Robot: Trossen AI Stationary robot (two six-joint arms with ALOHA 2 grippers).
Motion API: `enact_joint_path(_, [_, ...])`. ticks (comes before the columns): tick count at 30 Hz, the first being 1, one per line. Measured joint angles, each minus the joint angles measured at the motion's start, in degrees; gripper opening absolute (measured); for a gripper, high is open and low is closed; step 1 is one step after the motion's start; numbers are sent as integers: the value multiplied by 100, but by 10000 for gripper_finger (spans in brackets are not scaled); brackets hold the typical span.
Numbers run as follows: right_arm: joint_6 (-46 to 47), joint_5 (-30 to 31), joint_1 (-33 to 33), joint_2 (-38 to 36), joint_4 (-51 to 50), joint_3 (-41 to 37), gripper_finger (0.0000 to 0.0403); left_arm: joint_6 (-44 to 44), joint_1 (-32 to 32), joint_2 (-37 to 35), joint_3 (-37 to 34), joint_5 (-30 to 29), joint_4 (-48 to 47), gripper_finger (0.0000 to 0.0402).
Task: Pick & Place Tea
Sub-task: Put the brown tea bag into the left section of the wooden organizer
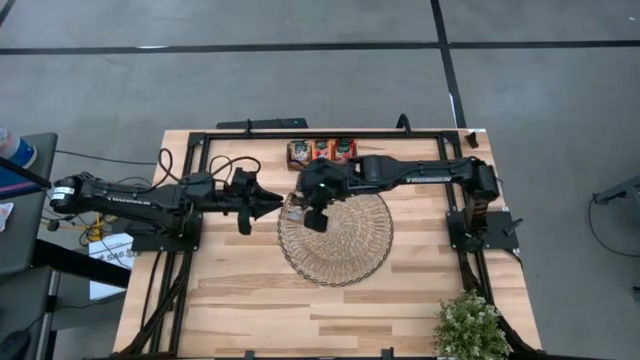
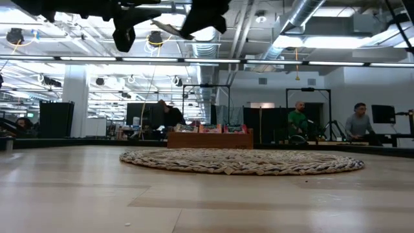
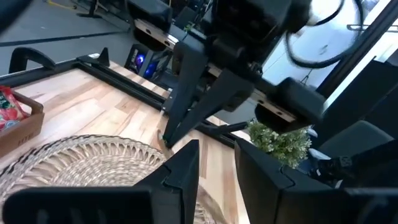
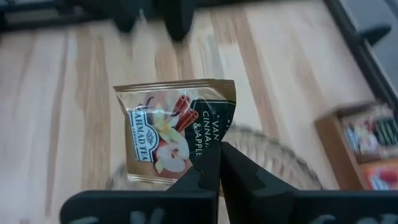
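right tool [image 4: 219, 163]: clamped on tea sachet [image 4: 174, 127], raised over woven mat [image 1: 345, 250] | left tool [image 3: 214, 165]: apart, alongside

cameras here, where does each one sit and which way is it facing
High view: above the table, looking straight down; both arms show, the right gripper over the woven mat.
Low view: at table-top height, looking level across the mat into the room; arms hang in from above.
Left wrist view: on the left arm, facing the right arm past its own left gripper.
Right wrist view: on the right arm, looking down past its shut gripper on a tea sachet.
Shared: high and low views both show the wooden tray.
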Motion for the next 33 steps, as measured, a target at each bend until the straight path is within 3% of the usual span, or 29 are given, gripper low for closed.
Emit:
enact_joint_path(18, [21, 68, 92, 57, 87, 186, 0, -487, 135, 39, 4, -132, -267, 97])
enact_joint_path(26, [66, 62, 110, 56, -2, 186, 0, -509, 305, 39, 4, -293, -280, 136])
enact_joint_path(33, [52, 59, 122, 55, 8, 186, 0, -675, 376, 39, 4, 79, -263, 154])
